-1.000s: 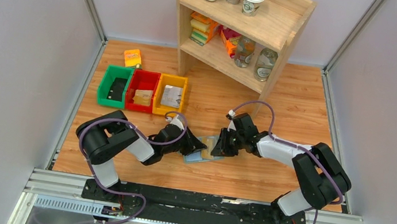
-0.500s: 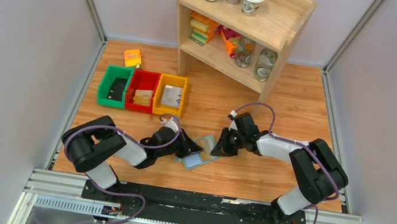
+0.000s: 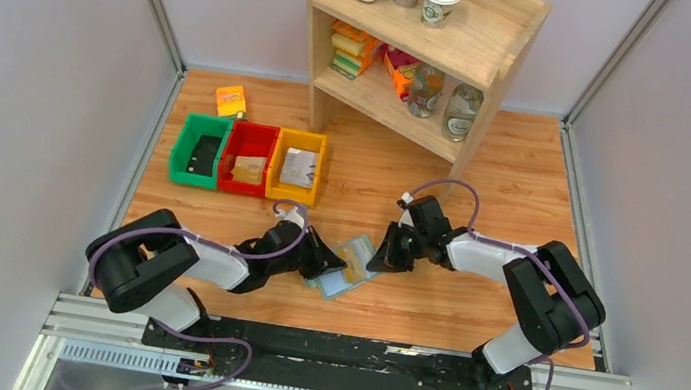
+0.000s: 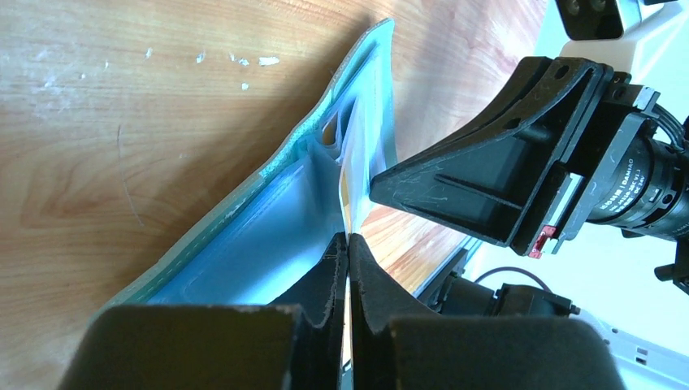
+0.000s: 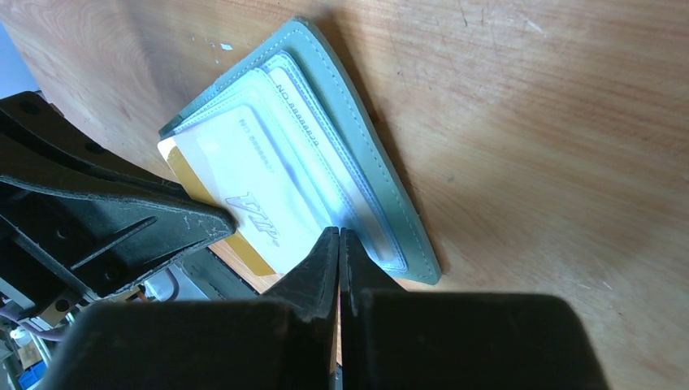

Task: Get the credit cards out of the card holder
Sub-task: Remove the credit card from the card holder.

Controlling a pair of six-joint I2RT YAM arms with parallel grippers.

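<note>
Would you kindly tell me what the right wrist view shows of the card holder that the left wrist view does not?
Right wrist only: the faces of a white card with lettering and a gold card beneath, sticking out of the card holder; the right tool, shut, tips at the pocket edge. Left wrist only: the holder edge-on, its blue inner panel, and the left tool shut on the thin edge of the cards. Both: the holder on the wooden table and the opposite tool beside it.

Top cam: bright, even light, soft shadows, sharp. Wrist cams: near fingers (image 5: 203,341) blurred; left wrist bkgd blown white.
</note>
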